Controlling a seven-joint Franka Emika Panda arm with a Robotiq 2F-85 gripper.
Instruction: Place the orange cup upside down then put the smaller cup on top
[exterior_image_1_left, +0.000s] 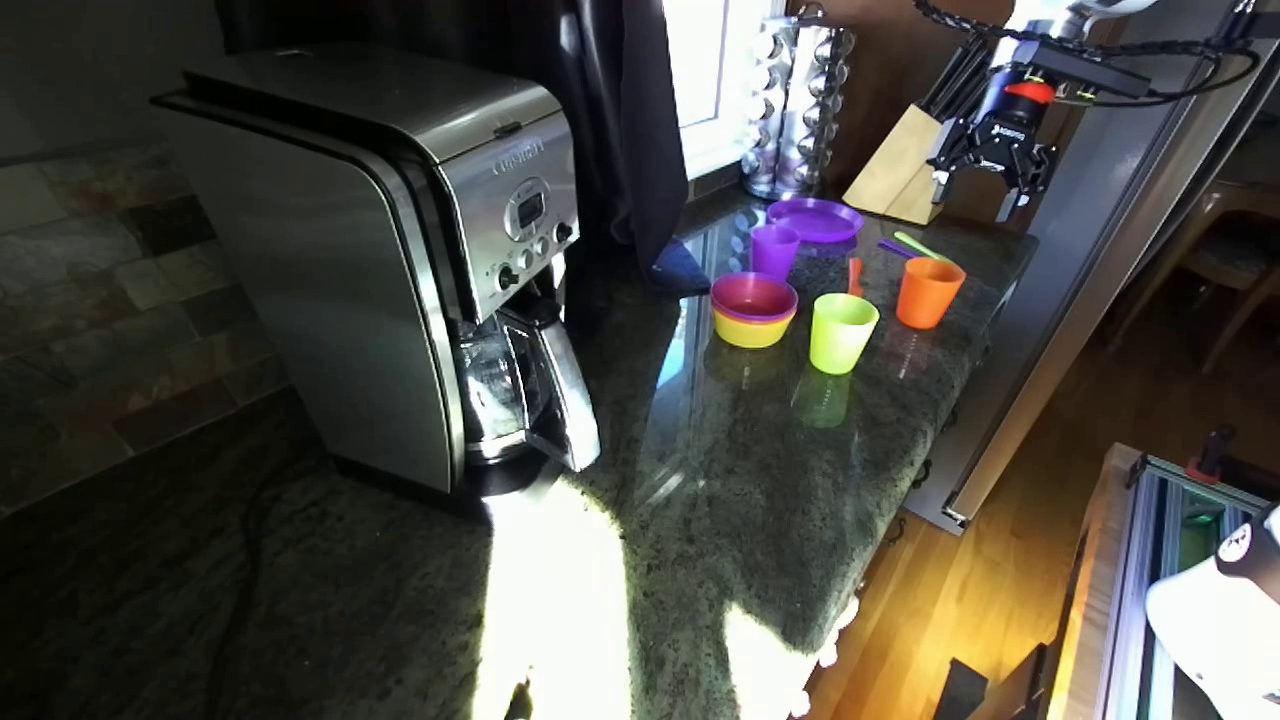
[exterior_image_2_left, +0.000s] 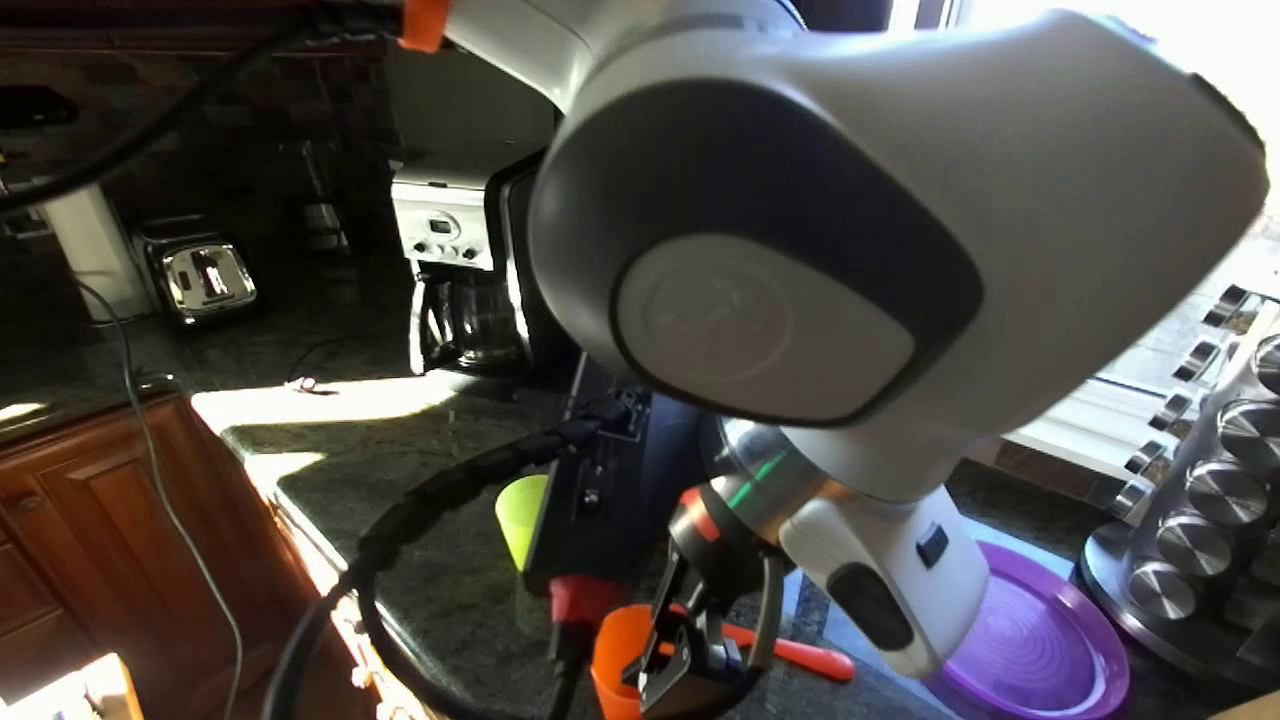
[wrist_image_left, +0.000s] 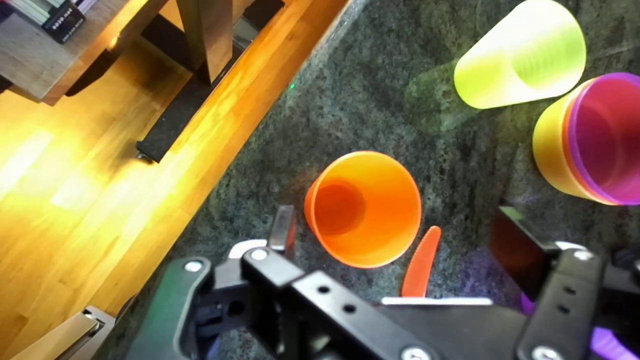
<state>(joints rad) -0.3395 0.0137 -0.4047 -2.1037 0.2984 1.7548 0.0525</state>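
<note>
The orange cup (exterior_image_1_left: 928, 295) stands upright, mouth up, on the dark counter near its edge. It also shows in the wrist view (wrist_image_left: 367, 210), and partly behind the gripper in an exterior view (exterior_image_2_left: 612, 660). A lime green cup (exterior_image_1_left: 842, 335) stands upright beside it and also shows in the wrist view (wrist_image_left: 522, 57). A purple cup (exterior_image_1_left: 773, 250) stands farther back. I cannot tell which one is the smaller cup. My gripper (exterior_image_1_left: 974, 197) is open and empty, raised above the counter. In the wrist view, the orange cup lies below and between the spread fingers (wrist_image_left: 402, 235), nearer the left one.
Stacked bowls (exterior_image_1_left: 753, 325) sit beside the green cup. An orange knife (wrist_image_left: 421, 265) lies close to the orange cup. A purple plate (exterior_image_1_left: 815, 220), spice rack (exterior_image_1_left: 795, 110) and knife block (exterior_image_1_left: 893, 170) stand at the back. A coffee maker (exterior_image_1_left: 350, 270) stands farther along the counter.
</note>
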